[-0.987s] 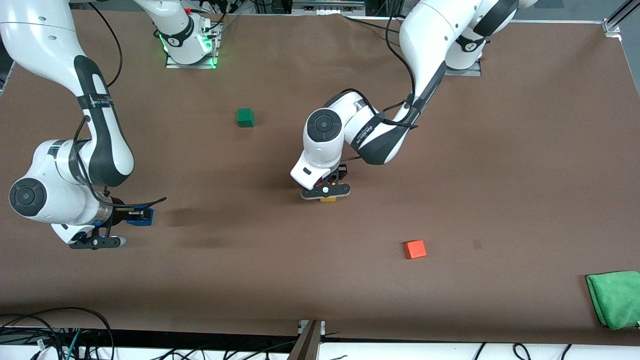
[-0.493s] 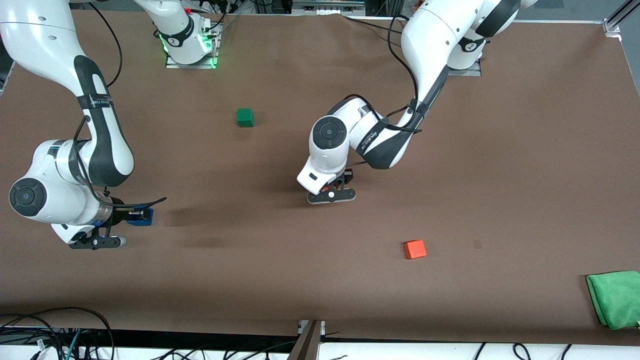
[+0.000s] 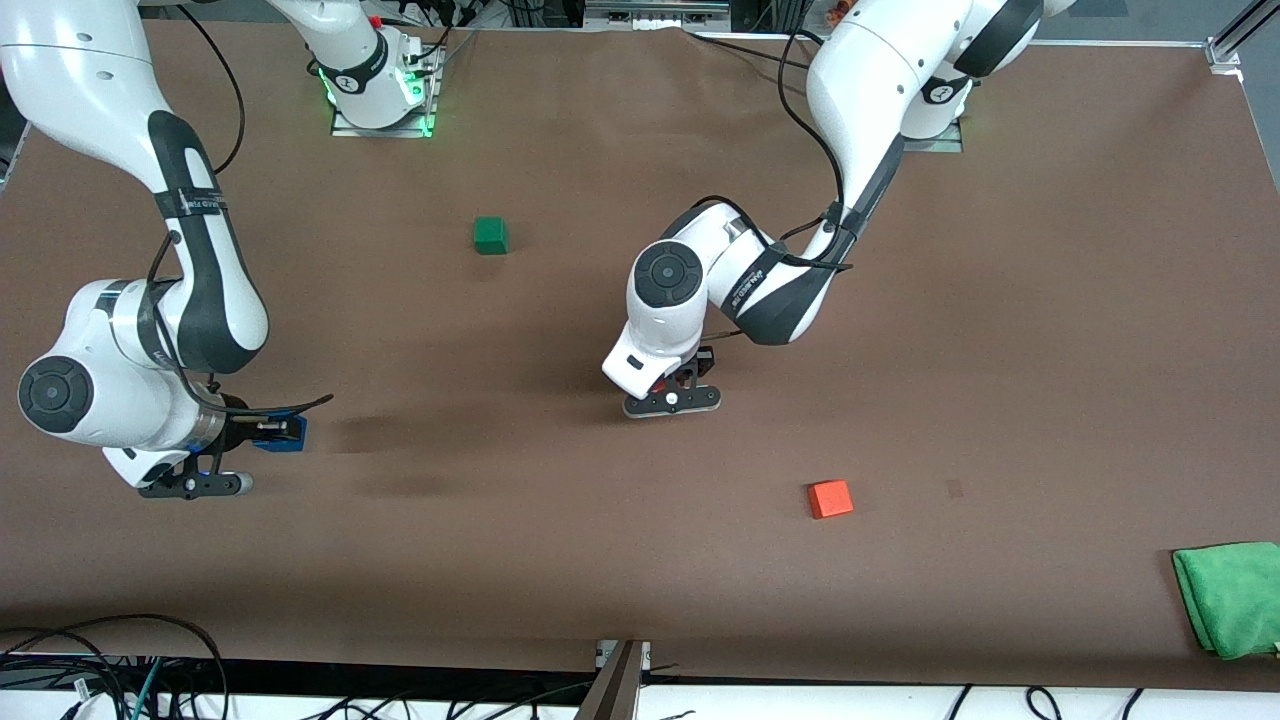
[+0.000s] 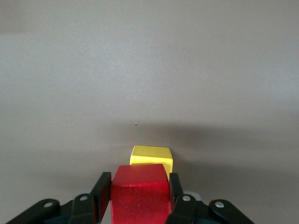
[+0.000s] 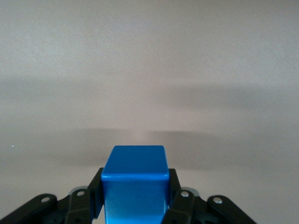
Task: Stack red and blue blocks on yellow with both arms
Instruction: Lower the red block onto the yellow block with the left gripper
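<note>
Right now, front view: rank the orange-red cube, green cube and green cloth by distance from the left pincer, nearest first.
From the left pincer, shut on the red cube at mid-table:
1. Orange-red cube: nearer the camera, toward the left arm's end.
2. Green cube: farther from the camera, toward the right arm's end.
3. Green cloth: at the table's corner near the camera, left arm's end.

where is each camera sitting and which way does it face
Front view: high across the table, facing both arms' bases; shows the left gripper, right gripper, green cube, orange-red cube.
Left wrist view: looks past its fingers at the red block and yellow block.
Right wrist view: fingers clamp the blue block.
Shared: the blue block, in front and right wrist views.
</note>
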### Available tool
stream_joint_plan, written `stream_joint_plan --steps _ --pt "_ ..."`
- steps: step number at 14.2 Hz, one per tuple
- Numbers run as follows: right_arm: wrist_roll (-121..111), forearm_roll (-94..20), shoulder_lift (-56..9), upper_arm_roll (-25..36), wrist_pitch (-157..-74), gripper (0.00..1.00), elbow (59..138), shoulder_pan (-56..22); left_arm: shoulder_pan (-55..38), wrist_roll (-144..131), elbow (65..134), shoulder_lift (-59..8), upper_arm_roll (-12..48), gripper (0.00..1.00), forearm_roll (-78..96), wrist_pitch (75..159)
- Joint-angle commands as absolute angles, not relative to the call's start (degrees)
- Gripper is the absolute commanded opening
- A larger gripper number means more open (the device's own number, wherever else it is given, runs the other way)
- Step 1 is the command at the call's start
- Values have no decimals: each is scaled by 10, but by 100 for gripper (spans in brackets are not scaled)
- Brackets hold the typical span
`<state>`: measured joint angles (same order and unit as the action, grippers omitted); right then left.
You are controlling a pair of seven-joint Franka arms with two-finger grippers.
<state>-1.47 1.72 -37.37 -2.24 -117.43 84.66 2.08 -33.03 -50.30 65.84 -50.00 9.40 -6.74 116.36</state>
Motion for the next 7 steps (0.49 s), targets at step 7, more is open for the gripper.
stream_joint_plan --steps 7 --pt "-18 21 -367 -25 -1167 41 849 23 -336 -490 624 -504 80 1 -38 1138"
